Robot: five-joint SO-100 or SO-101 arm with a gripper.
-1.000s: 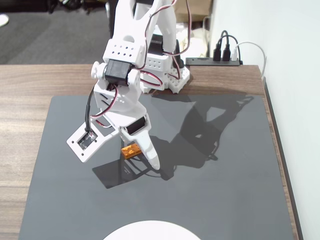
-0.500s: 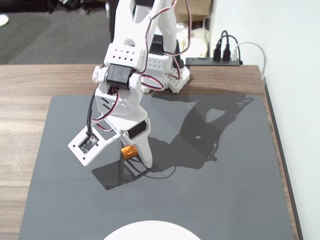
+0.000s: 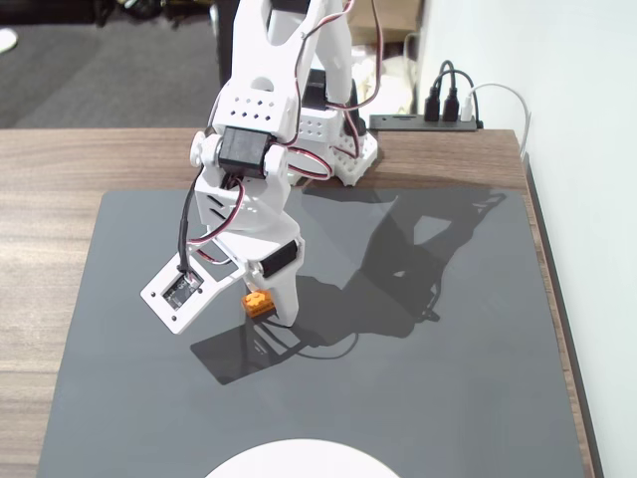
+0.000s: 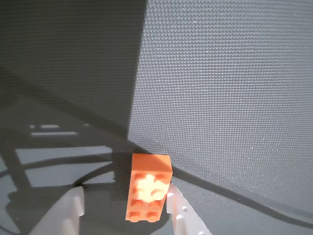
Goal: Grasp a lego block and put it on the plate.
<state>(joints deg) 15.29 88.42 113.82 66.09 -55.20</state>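
The orange lego block [image 3: 257,302] lies on the dark grey mat, studs up. My white gripper [image 3: 265,311] is lowered to the mat around it. In the wrist view the block [image 4: 148,188] sits between my two fingers: the right finger [image 4: 177,208] is against its side, and the left finger [image 4: 73,208] stands well apart from it. The jaws are open and the block rests on the mat. The white plate [image 3: 299,460] shows only as an arc at the bottom edge of the fixed view, nearer the camera than the block.
The grey mat [image 3: 448,349] covers most of a wooden table [image 3: 40,199]. The arm's base [image 3: 338,139] stands at the mat's far edge. A USB hub with cables [image 3: 428,119] sits behind it, beside a white wall on the right.
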